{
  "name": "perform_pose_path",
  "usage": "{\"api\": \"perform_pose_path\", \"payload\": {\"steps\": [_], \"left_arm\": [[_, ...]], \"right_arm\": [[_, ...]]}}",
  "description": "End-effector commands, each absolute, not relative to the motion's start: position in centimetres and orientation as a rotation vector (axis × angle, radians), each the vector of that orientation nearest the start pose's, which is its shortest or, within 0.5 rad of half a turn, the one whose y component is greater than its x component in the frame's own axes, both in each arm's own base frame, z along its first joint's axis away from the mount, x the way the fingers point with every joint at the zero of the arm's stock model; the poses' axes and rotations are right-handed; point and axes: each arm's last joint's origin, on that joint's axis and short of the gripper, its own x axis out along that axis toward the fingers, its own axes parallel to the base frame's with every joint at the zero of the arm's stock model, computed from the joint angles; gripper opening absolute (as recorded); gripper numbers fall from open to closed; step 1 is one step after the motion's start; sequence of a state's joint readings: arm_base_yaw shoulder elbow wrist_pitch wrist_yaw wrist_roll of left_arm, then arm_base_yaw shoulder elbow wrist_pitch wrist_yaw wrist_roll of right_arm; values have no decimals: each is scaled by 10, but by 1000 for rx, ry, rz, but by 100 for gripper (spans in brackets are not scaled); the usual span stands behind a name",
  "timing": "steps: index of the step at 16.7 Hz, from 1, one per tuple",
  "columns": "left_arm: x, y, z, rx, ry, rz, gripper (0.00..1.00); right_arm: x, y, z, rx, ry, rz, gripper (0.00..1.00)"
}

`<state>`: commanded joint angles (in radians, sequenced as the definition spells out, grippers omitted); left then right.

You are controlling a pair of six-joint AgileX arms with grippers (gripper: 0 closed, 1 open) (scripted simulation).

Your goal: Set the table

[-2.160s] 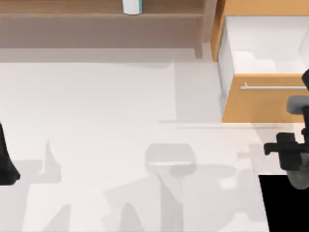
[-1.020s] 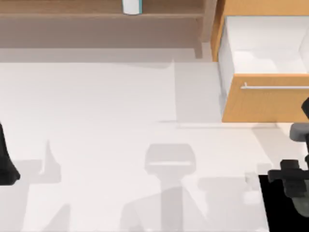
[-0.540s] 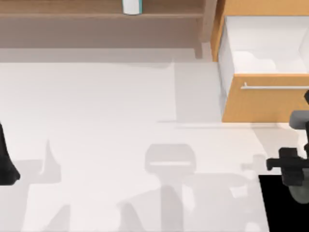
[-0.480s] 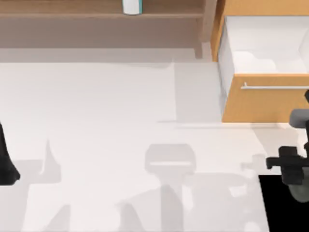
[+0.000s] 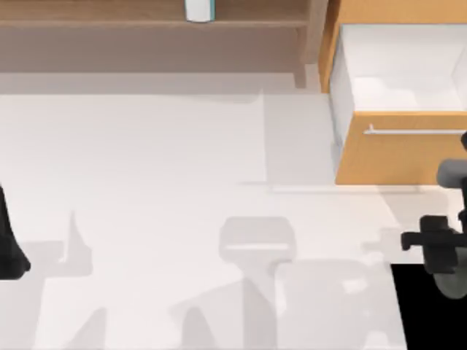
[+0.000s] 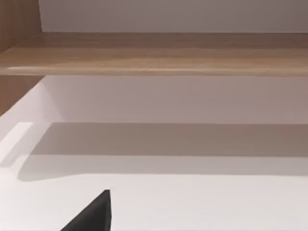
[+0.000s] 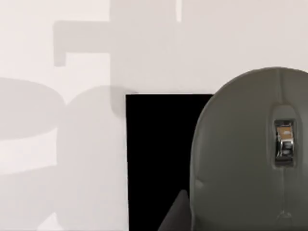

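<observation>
Now the right gripper [image 5: 408, 240] hangs at the top view's right edge, over the near right part of the table [image 5: 160, 175], and it holds a grey computer mouse [image 5: 451, 278]. In the right wrist view the mouse [image 7: 250, 154] is large and close, its scroll wheel plain on its back, above a black mat [image 7: 159, 159] that lies flat on the white tabletop [image 7: 72, 48]. The finger pads themselves cannot be made out against the mouse's sides, but the mouse rides with the arm above the mat, so the grip is closed on it.

Against the earlier pictures, the gripper has swung a little: a second ago it sat a touch lower and nearer the mat's corner, and since then it has drifted back up and slightly leftward, though it is still clearly lower than in the earliest picture. The shadows on the table shifted with it.

Beyond it, the orange-wood drawer cabinet [image 5: 398, 157] stands with its drawer pulled open, unchanged. The brown shelf [image 5: 146, 22] runs along the far side, a white cylinder [image 5: 198, 9] on it.

The left arm [image 5: 9, 240] stays parked at the left edge; whether its gripper is open or closed cannot be told. The left wrist view faces the shelf [image 6: 154, 53] across the table [image 6: 192, 202].
</observation>
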<state>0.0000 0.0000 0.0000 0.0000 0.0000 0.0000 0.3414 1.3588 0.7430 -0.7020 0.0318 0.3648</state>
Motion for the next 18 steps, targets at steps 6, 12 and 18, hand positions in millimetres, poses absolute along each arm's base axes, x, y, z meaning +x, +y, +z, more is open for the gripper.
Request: {"api": "perform_pose_path", "payload": {"steps": [6,12,18], "left_arm": [[106,-1,160,0,0,0,100],[106,-1,160,0,0,0,100],[106,-1,160,0,0,0,100]], "right_arm": [[210,74,149,41,1409,-1,0],[205,72,137,26,1466,-16,0],[205,72,137,26,1466,-16,38]]}}
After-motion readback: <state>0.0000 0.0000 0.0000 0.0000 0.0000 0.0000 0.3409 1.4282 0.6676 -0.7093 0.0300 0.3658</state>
